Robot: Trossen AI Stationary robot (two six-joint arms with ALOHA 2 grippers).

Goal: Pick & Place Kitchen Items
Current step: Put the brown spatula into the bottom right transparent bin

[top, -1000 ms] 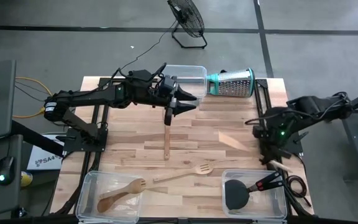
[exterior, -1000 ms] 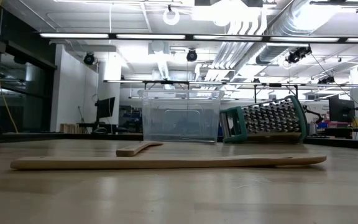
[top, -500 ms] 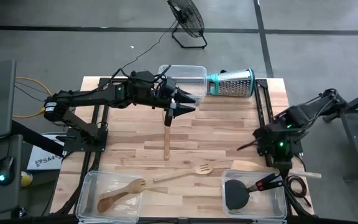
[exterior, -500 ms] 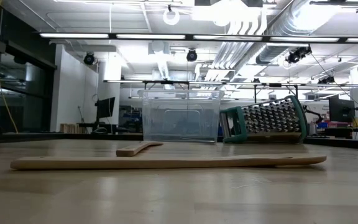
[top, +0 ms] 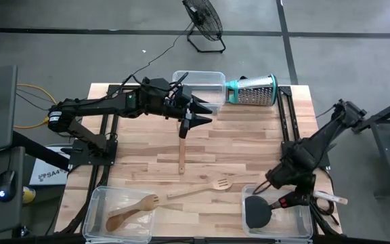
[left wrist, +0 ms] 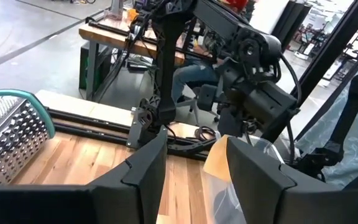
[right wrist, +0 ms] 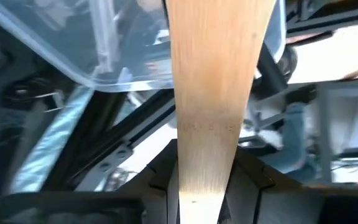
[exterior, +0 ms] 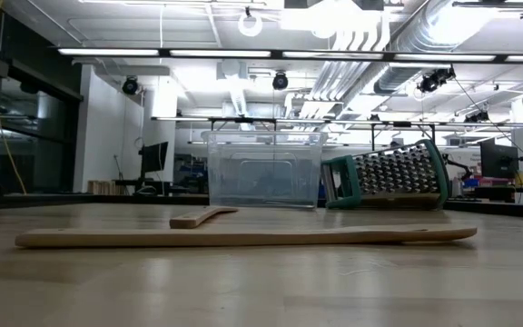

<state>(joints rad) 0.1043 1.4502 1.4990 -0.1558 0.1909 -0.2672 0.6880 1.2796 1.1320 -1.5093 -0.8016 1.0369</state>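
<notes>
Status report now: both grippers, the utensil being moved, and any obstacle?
Right gripper shut on wooden spatula, above front-right bin. Left gripper open, over wooden stick, holding nothing. Black spatula already inside bin.

A robotics lab or workshop. Behind the wooden table [exterior: 261, 272], an open hall has exposed ceiling ducts [exterior: 370, 36], strip lights [exterior: 243, 52], workbenches and monitors [exterior: 157, 156]. The floor is bare concrete, with a floor fan [top: 204, 20] and cables beyond the table.
</notes>
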